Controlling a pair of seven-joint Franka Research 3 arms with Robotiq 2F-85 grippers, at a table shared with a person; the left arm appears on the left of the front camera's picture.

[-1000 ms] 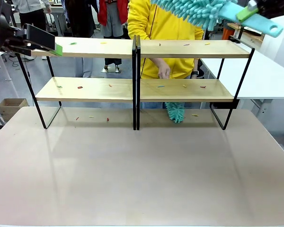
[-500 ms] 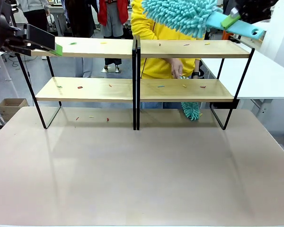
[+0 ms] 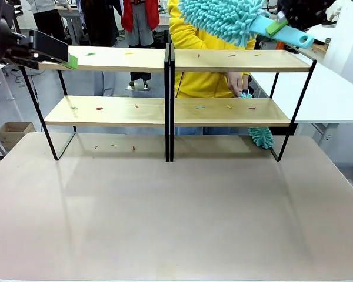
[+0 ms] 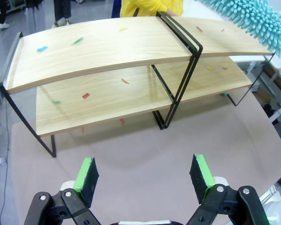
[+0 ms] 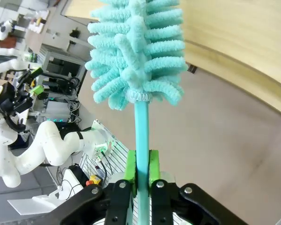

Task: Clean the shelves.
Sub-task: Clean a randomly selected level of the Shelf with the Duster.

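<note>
The pale tabletop (image 3: 176,211) carries the shelves (image 3: 123,59) along its far side, with coloured scraps (image 3: 99,108) on both tiers. Left wrist view: the left gripper (image 4: 145,173) has its fingers spread, empty. Right wrist view: the right gripper (image 5: 141,168) clamps the duster (image 5: 136,61) handle (head above the top board). It should lower the head flat and sweep the scraps off one end.

Shelves (image 3: 117,111) stand at the worktop's (image 3: 176,211) far side; a duster (image 3: 223,17) hangs above their right end, a person (image 3: 206,82) behind them.
</note>
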